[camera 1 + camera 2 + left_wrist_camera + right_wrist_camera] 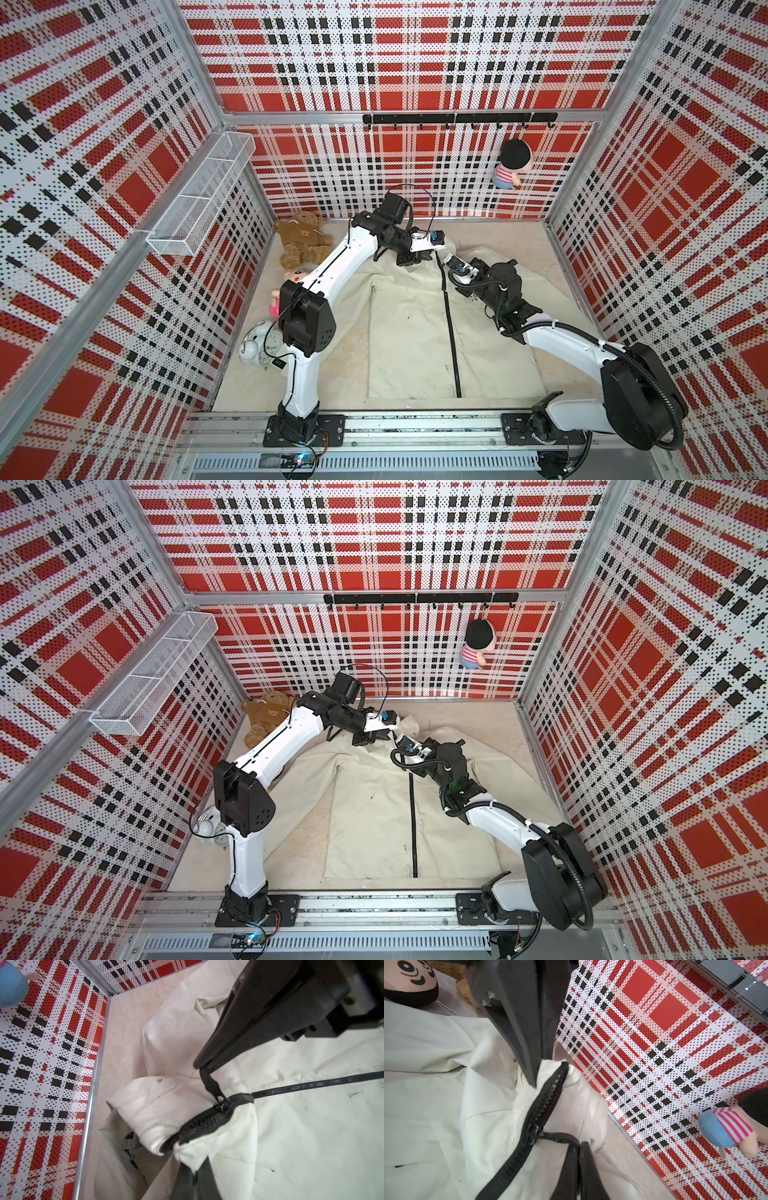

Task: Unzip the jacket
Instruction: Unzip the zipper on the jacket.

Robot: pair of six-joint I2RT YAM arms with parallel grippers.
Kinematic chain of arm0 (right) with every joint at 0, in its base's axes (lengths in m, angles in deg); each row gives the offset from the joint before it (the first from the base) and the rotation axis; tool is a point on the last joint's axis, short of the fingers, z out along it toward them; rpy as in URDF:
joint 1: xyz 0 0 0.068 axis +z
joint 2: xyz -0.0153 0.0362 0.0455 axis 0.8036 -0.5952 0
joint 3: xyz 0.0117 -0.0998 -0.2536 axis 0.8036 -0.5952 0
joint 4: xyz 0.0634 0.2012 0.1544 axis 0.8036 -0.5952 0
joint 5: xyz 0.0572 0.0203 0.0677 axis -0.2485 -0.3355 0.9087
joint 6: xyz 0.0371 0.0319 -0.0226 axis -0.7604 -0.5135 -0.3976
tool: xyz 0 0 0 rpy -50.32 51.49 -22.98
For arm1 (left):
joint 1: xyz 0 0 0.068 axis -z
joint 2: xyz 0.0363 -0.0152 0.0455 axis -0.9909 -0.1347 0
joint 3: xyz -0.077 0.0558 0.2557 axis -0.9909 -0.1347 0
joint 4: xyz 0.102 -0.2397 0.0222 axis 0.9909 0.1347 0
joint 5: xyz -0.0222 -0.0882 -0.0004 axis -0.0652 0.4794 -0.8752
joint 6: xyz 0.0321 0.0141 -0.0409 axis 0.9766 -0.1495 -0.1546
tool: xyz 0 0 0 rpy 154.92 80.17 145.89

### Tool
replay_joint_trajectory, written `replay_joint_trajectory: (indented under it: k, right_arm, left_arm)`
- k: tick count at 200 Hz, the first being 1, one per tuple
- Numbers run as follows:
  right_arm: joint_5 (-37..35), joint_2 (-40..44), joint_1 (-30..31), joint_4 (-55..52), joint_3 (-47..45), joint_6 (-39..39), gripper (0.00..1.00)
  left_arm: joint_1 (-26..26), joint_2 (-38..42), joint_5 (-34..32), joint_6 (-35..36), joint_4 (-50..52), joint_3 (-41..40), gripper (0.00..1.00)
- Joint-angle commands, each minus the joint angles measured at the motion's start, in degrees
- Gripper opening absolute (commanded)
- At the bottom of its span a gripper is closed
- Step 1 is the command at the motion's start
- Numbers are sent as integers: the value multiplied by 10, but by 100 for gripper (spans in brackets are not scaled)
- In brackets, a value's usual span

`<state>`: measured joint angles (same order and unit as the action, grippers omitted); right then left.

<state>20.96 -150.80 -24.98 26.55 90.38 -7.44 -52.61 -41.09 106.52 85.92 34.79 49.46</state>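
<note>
Two grips, partly hidden: left tool [194, 1172] pinches jacket [411, 332] collar [220, 1138], right tool [579, 1147] zipper pull [212, 1086].

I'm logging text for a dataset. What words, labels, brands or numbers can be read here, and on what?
None can be read.
On the clock: numerals too small.
On the tag inside the jacket: print blurred.
On the teddy: a bear face, no words.

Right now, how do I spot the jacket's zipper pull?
On the cream jacket, follow the black zipper up to the collar. The zipper pull is the short black tab standing off the slider, pinched in the jaws of the right gripper; unlike the zipper beside it, it has no teeth.
</note>
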Motion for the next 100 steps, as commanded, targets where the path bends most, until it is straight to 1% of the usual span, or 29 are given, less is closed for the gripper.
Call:
replay_joint_trajectory:
  k: [1,28,57,100]
  right_arm:
    - [-21,-5,14,29,28,3,0]
    - [-42,-11,17,34,30,8,0]
    - [-54,-12,17,39,32,7,0]
    - [-62,-9,17,45,34,12,0]
  left_arm:
    - [11,5,49,-18,22,9,0]
    - [13,7,51,-33,18,10,11]
    - [10,13,66,-26,18,0,20]
    - [9,33,95,2,18,-19,23]
